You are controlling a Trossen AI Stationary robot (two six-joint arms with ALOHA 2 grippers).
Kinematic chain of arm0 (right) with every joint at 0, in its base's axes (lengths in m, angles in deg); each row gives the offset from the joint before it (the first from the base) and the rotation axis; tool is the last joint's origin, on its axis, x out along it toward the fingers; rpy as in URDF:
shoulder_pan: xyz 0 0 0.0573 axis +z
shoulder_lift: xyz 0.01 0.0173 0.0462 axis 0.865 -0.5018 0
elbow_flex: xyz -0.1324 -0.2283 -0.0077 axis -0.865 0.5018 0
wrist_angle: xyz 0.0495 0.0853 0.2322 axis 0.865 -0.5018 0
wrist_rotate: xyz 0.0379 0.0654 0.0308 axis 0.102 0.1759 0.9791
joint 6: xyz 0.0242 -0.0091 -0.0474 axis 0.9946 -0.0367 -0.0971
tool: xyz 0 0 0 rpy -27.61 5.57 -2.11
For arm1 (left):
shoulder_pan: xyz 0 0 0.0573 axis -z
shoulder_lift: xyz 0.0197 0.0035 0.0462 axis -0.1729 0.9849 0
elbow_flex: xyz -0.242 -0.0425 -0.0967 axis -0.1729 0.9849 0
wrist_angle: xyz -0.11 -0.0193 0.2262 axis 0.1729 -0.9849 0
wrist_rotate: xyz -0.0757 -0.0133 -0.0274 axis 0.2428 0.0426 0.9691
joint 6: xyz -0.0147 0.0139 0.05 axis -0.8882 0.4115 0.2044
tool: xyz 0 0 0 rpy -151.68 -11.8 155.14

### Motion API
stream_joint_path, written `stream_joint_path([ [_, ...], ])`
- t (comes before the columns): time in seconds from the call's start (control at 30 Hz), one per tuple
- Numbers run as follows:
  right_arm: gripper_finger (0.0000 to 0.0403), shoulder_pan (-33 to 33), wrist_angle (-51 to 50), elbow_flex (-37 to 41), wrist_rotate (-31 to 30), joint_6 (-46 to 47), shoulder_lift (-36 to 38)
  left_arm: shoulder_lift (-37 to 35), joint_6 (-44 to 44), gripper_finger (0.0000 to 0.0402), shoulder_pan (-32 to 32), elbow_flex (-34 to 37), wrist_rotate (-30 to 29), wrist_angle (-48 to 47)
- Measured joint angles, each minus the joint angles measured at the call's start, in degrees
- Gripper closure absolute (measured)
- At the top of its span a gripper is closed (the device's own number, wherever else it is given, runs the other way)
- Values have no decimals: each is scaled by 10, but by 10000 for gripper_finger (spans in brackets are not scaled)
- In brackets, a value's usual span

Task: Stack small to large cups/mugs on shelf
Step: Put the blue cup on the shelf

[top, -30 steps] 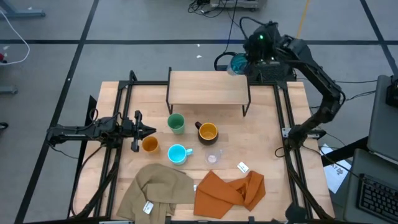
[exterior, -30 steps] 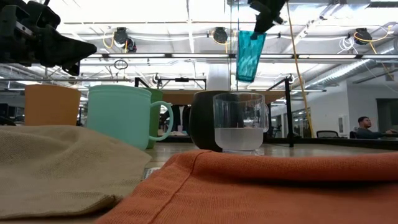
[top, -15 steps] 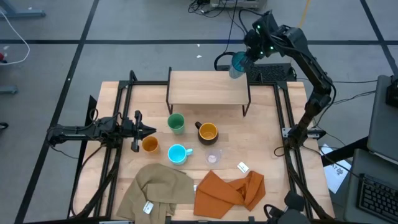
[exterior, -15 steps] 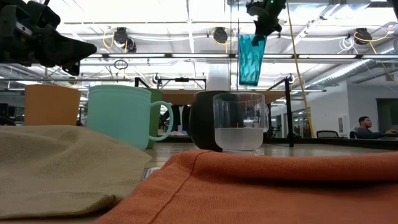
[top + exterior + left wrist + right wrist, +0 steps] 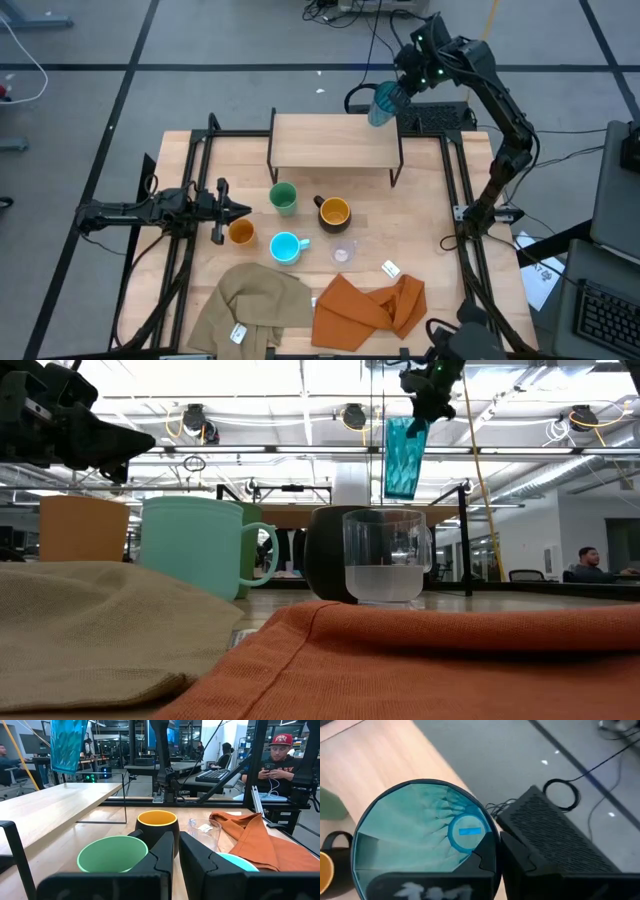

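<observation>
My right gripper is shut on the tall teal tumbler, which it holds high in the air over the shelf's far right corner. On the table near the shelf stand the green cup, the black mug with a yellow inside, the light blue mug, the small orange cup and the clear cup. My left gripper is shut and hovers level at the table's left, just beside the orange cup. My right gripper holds the tumbler by its rim, on the side toward the table's right. One finger is inside the opening and the other is outside the wall. The fingers come from above, and the tumbler hangs below them, lifted clear and nearly upright.
A tan cloth and an orange cloth lie along the near edge, with a small white tag beside them. Black frame rails run down both sides of the table. A dark box sits behind the shelf. People sit in the room beyond.
My right arm's wrist has swung toward the far edge and tipped. The tumbler, which hung slanted, has come nearly upright and sunk slightly, staying over the shelf's far right corner. The left arm and the cups on the table have kept still.
</observation>
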Motion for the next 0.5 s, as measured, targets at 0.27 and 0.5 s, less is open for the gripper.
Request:
stream_joint_path([
  [0.27,403,0,-12,0,9,-8,-33,0,0,371,0,0,0,-2],
  [0.5,403,-7,-13,0,8,-17,-34,0,0,371,0,0,0,-3],
])
